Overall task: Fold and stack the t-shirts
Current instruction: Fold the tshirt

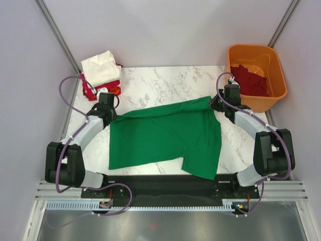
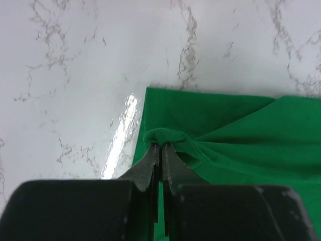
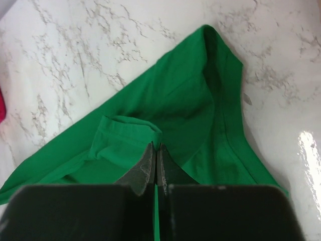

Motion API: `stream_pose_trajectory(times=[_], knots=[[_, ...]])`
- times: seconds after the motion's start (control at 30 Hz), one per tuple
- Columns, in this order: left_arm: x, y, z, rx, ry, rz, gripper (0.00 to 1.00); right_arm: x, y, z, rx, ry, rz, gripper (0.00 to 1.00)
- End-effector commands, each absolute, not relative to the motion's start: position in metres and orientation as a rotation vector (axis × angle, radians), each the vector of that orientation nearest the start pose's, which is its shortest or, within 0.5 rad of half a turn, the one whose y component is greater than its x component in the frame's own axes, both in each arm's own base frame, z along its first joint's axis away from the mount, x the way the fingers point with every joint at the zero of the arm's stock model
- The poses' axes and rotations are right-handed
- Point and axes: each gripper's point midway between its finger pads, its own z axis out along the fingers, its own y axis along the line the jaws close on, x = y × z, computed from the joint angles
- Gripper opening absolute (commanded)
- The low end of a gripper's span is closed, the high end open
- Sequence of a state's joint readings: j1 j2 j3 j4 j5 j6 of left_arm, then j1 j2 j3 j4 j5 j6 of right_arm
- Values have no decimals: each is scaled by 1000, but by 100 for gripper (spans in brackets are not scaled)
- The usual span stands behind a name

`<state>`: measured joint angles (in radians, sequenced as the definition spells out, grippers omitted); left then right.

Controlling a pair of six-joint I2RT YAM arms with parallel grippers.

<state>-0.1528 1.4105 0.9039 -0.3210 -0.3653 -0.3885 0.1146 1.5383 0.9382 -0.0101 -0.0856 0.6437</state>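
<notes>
top view: the green t-shirt [image 1: 165,135] lies spread out left of the orange tub [image 1: 279,75].
left wrist: the left gripper [image 2: 160,146] is pinched on the corner farthest from the tub.
right wrist: the right gripper [image 3: 155,148] is clamped on the edge nearest the tub. both bites look shallow, so cloth may slip out on lifting.
</notes>
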Motion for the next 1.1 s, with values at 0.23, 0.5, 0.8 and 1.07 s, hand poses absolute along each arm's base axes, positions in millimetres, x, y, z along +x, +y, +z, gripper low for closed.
stream_pose_trajectory(times=[0.23, 0.5, 0.8, 1.07], knots=[[328, -6, 88, -550, 2309, 172, 3, 410, 69, 131, 587, 2121, 415, 0], [323, 6, 93, -571, 2277, 251, 2, 390, 58, 146, 602, 2080, 373, 0], [305, 5, 69, -608, 2374, 272, 8, 363, 61, 103, 606, 2197, 366, 1], [290, 8, 76, -679, 2347, 265, 90, 365, 57, 90, 634, 2225, 333, 98]])
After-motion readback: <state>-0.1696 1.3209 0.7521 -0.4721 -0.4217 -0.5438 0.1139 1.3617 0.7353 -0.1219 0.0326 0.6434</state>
